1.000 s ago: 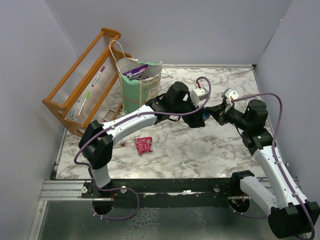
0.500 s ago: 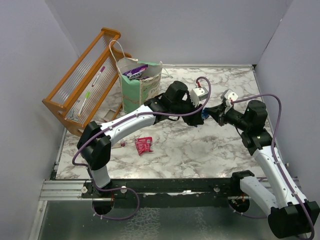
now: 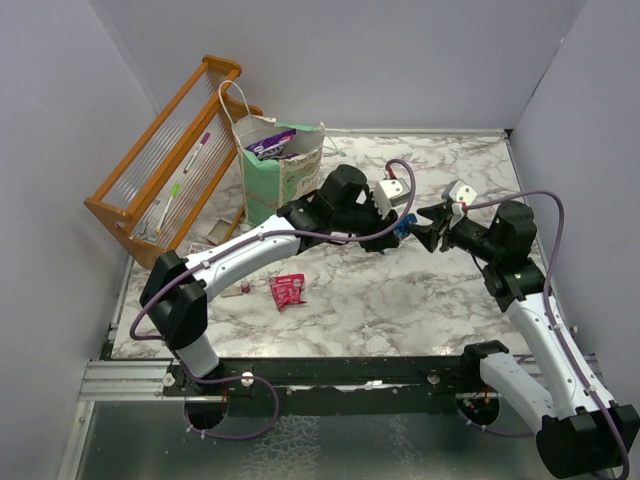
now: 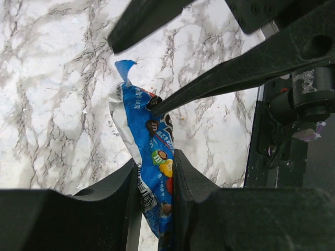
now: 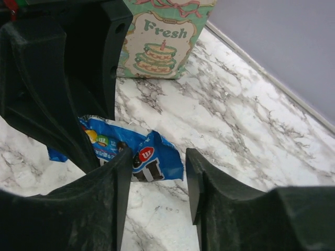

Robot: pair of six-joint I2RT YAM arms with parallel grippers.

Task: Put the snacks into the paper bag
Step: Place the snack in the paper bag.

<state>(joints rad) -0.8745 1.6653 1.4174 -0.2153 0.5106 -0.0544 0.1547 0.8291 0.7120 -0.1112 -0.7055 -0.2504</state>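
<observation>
Paper bag [image 3: 283,176] stands well to the left of both grippers, mouth open. Left gripper [image 4: 156,166] pinches the blue packet [image 4: 137,123] mid-body. Right gripper [image 5: 157,152] is spread around its free end. Judgement: back the right arm clear first, then carry the packet over the bag mouth.

Pretty clearly a robotics lab test cell, not anybody's kitchen. Plain grey panel walls [image 3: 400,60] box in a marble-patterned bench [image 3: 400,310]. A white-and-black left arm [image 3: 250,245] and right arm [image 3: 550,340] are bolted to a black metal rail [image 3: 340,372] along the near edge, with purple cables [image 3: 562,215] looping off them. The orange wooden slatted rack [image 3: 165,165] and mint-green and cream paper bag [image 3: 275,185] look like props.
</observation>
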